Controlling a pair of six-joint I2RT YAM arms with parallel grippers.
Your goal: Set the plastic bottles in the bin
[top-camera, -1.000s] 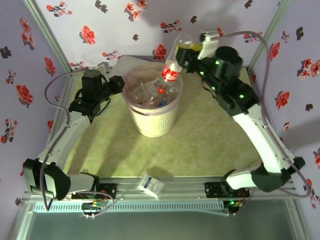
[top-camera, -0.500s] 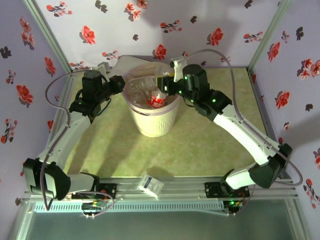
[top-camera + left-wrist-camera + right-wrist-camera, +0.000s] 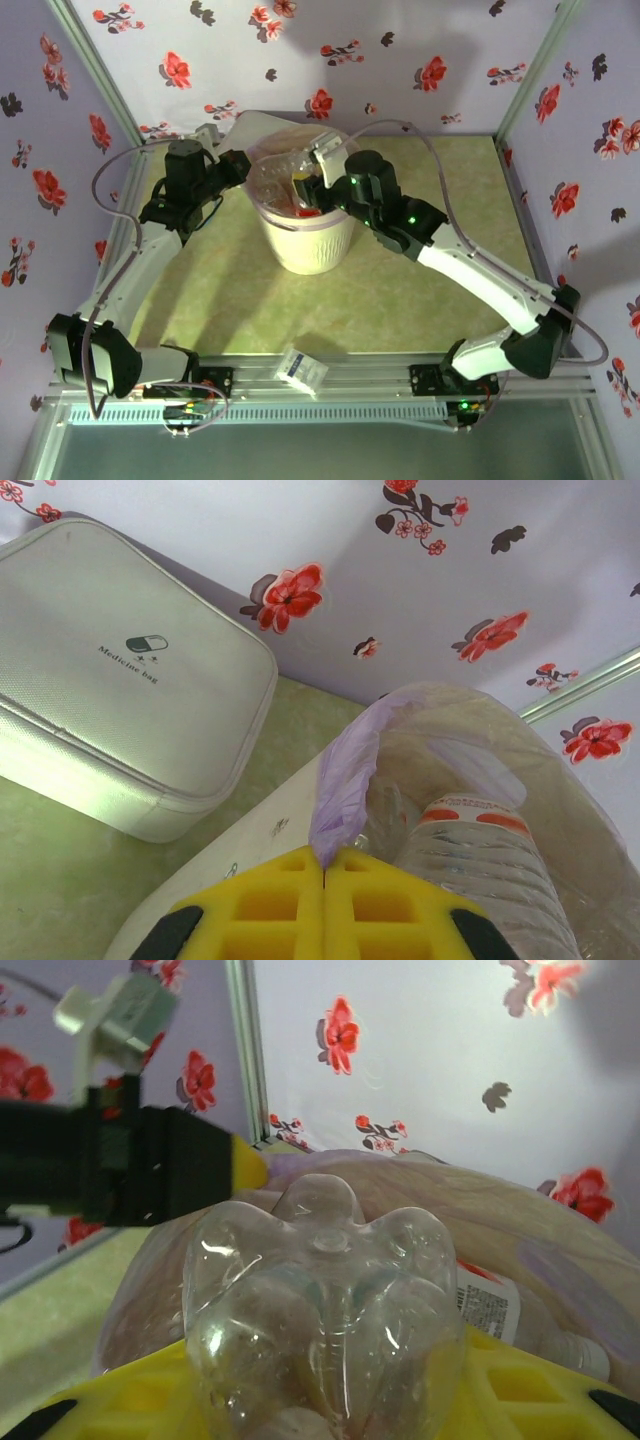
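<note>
Two arms meet at the bin (image 3: 305,245), which stands just toward 11 o'clock of the bench (image 3: 420,290) middle. Open green surface runs from 2 round to 8 o'clock of it. Flowered walls and metal corner posts close in the far edge and both sides. At 11 o'clock a white zipped pouch (image 3: 130,670) lies near the bin, printed "Medicine bag" under a small capsule mark. At 6 o'clock a white-and-blue carton (image 3: 302,368) sits on the front rail.

The left gripper (image 3: 324,865) is at the rim's 9 o'clock, its yellow jaws pressed together and pinching the edge of the pinkish liner bag (image 3: 345,775).

The right gripper (image 3: 308,188) reaches over the bin's mouth from 3 o'clock. Its jaws clamp a clear bottle (image 3: 325,1290), whose lobed base faces the wrist camera. The rest of this bottle points down inside the rim.

More clear plastic bottles (image 3: 485,875) lie in the bin. One shows a red band at its shoulder, and another has a red-and-white label with print too small to read.
</note>
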